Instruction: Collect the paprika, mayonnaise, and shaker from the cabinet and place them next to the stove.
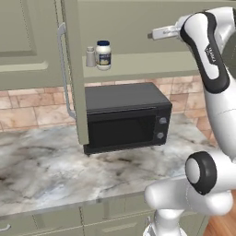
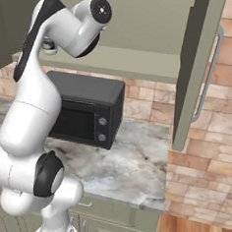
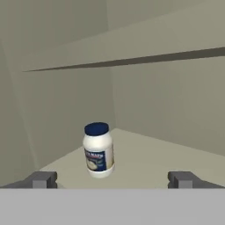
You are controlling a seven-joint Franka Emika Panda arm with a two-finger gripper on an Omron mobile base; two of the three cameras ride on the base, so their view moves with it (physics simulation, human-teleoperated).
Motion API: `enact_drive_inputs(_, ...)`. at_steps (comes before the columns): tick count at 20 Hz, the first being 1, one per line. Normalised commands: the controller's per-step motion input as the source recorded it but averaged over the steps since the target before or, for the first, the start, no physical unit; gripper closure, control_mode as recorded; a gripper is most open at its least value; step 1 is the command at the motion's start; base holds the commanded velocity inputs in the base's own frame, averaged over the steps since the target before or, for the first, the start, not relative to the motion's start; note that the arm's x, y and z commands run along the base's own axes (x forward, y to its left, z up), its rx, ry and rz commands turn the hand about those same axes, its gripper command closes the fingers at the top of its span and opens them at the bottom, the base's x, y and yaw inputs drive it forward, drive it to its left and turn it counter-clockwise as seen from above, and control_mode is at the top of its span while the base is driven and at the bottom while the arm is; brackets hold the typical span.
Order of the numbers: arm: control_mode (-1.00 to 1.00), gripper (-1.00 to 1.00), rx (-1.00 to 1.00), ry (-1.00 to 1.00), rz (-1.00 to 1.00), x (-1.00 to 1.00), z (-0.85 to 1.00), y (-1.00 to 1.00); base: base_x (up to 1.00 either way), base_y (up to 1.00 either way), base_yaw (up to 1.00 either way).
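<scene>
The mayonnaise (image 1: 103, 55) stands upright on the bottom shelf of the open cabinet (image 1: 138, 27), with the shaker (image 1: 91, 57) just beside it: one jar and one shaker there. In the hand view the jar (image 3: 99, 149) sits well ahead of the claw (image 3: 112, 180), whose tips are spread wide and grasp nothing. The arm hides the claw in the right base view. The door (image 1: 73, 69) cuts off the shelf's left end. Below, one microwave (image 1: 126, 115) sits on the bench (image 1: 46, 170).
</scene>
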Motion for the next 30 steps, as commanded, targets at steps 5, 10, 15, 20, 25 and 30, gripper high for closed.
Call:
enact_drive_inputs(5,-1.0,-1.0,0.0,-0.06,0.02,0.34,-0.06,0.11,0.0,0.0,0.0)
enact_drive_inputs(10,-1.0,-1.0,0.0,-0.18,0.03,0.21,-0.22,0.1,0.0,0.0,0.0)
enact_drive_inputs(15,-1.0,-1.0,0.0,-0.17,0.03,0.09,-0.14,0.13,0.0,0.0,0.0)
enact_drive_inputs(20,-1.0,-1.0,0.0,-0.04,0.01,0.08,0.0,0.27,0.0,0.0,0.0)
enact_drive_inputs(25,-1.0,-1.0,0.0,0.0,0.0,0.18,0.0,0.32,0.0,0.0,0.0)
enact_drive_inputs(30,-1.0,-1.0,0.0,0.0,0.0,0.16,0.0,0.24,0.0,0.0,0.0)
